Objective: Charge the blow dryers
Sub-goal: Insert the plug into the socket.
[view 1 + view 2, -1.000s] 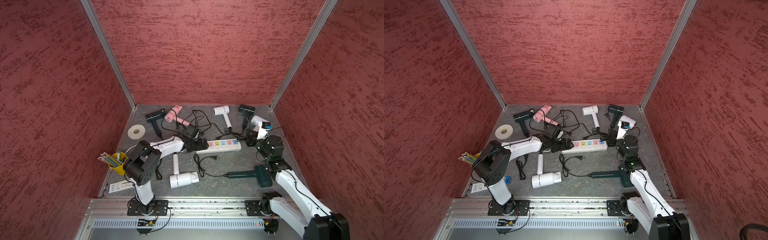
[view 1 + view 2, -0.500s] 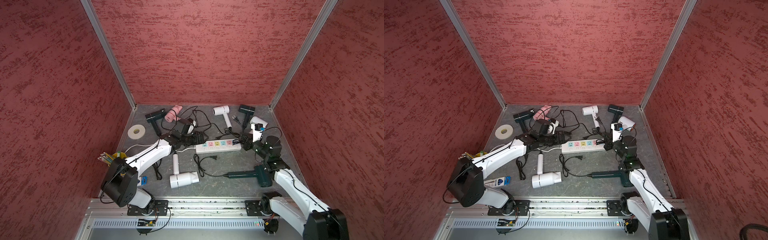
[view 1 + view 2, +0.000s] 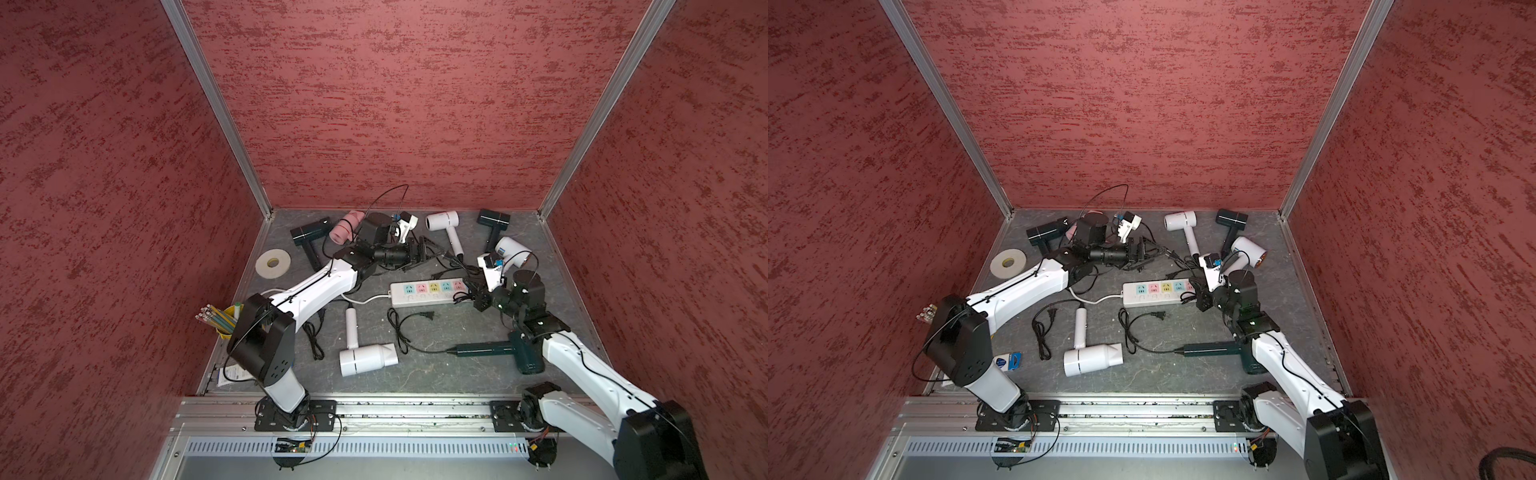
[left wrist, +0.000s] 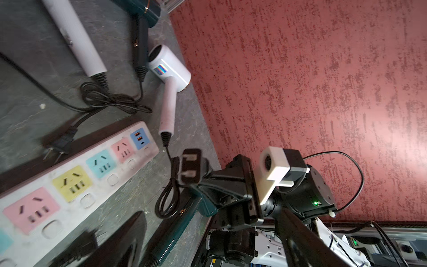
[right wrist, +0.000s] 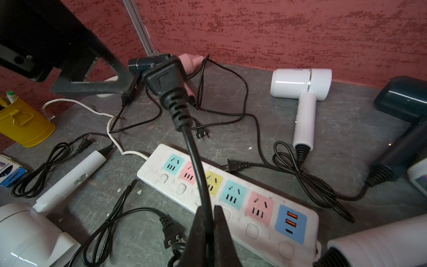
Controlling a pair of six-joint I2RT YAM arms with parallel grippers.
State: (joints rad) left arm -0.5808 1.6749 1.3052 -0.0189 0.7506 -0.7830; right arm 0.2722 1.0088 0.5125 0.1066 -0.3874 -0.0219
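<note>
My right gripper (image 5: 207, 231) is shut on a black cord just behind its plug (image 5: 165, 78), holding the plug up in the air by the right end of the white power strip (image 3: 428, 293). In the left wrist view the plug (image 4: 190, 166) faces the camera, prongs first. My left gripper (image 3: 424, 251) hangs open behind the strip with nothing in it, its fingers (image 4: 129, 238) wide apart. Blow dryers lie all around: white (image 3: 365, 357) and dark green (image 3: 498, 351) in front, white (image 3: 509, 251) at the right, and white (image 3: 444, 222), black (image 3: 492, 220), black (image 3: 307, 235) and pink (image 3: 347, 224) at the back.
Loose black cords and plugs (image 5: 172, 238) lie tangled around the strip. A yellow pencil cup (image 3: 224, 324) and a tape roll (image 3: 272, 263) stand by the left wall, and a small blue box (image 3: 1009, 360) lies at the front left. Red walls close three sides.
The left arm has stretched out, and its open gripper has moved from the strip's left end back and to the right. The right gripper has carried the plug left toward the strip's right end.
</note>
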